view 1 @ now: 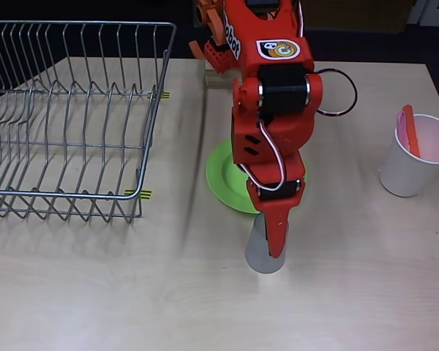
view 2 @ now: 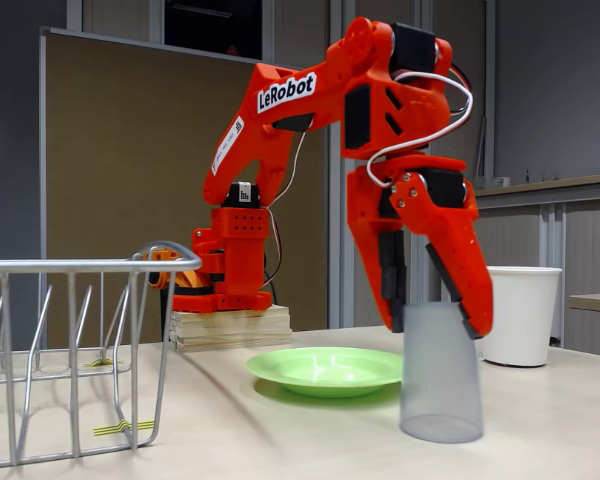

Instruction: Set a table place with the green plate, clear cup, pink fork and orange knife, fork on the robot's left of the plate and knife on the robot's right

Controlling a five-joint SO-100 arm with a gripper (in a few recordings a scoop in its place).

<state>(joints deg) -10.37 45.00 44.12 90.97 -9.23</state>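
The cup (view 2: 440, 372) is between the tool's part-open fingers at its upturned base, rim on the table (view 2: 540, 420) just beside the plate (view 2: 325, 370). It could be tipped if dragged during release. Fork (view 1: 402, 128) and knife (view 1: 410, 133) sit in the white cup (view 1: 413, 164).

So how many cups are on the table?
2. The clear cup stands upside down beside the green plate, with the pincer around it. The white cup holding cutlery stands at the overhead view's right.

A wire dish rack (view 1: 69, 117) sits on the left part of the light wooden table (view 1: 95, 292) in the overhead view. A white paper cup (view 1: 417, 157) stands upright near the right edge. A stack of wooden boards (view 2: 230, 327) lies at the back.
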